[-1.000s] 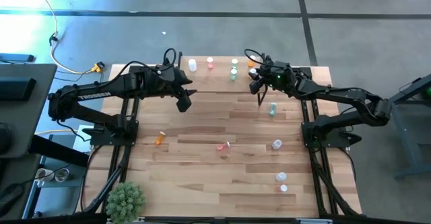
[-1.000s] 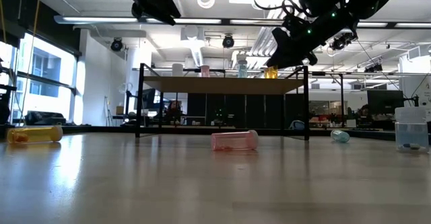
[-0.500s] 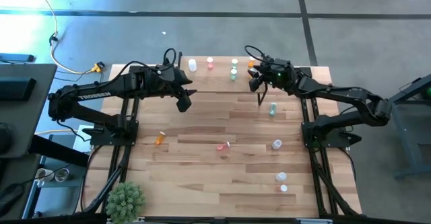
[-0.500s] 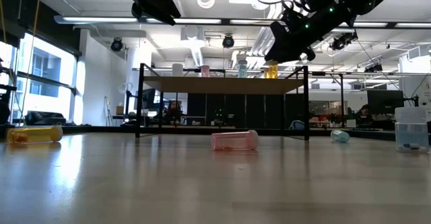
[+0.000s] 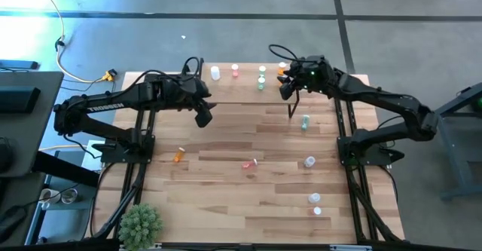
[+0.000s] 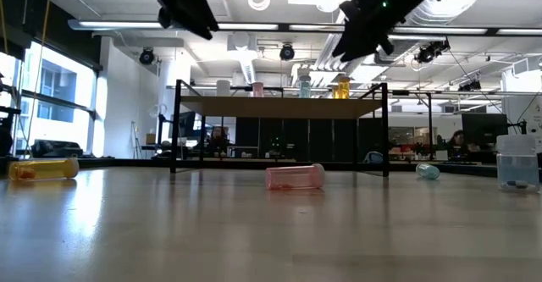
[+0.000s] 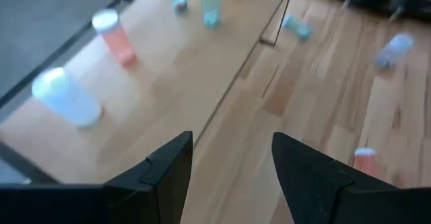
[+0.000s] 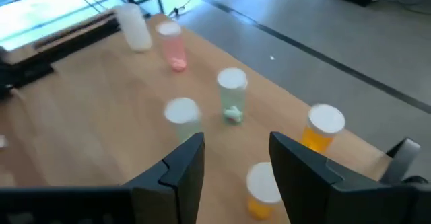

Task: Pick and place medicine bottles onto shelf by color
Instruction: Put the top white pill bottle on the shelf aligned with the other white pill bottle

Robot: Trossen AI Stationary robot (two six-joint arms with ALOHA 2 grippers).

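A: Where do the grippers stand?
B: The right gripper [image 5: 285, 93] hangs parted and empty above the shelf [image 5: 245, 85], over two orange bottles [image 8: 322, 128]. The left gripper [image 5: 203, 118] hangs parted and empty beside the shelf.
A: And the bottles?
B: Six stand on the shelf; others lie on the counter [image 5: 226, 198], including a pink bottle [image 6: 295, 177].

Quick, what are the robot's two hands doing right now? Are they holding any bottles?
Left gripper: open, empty, above the table beside the shelf.
Right gripper: open, empty, above the shelf's orange bottles.
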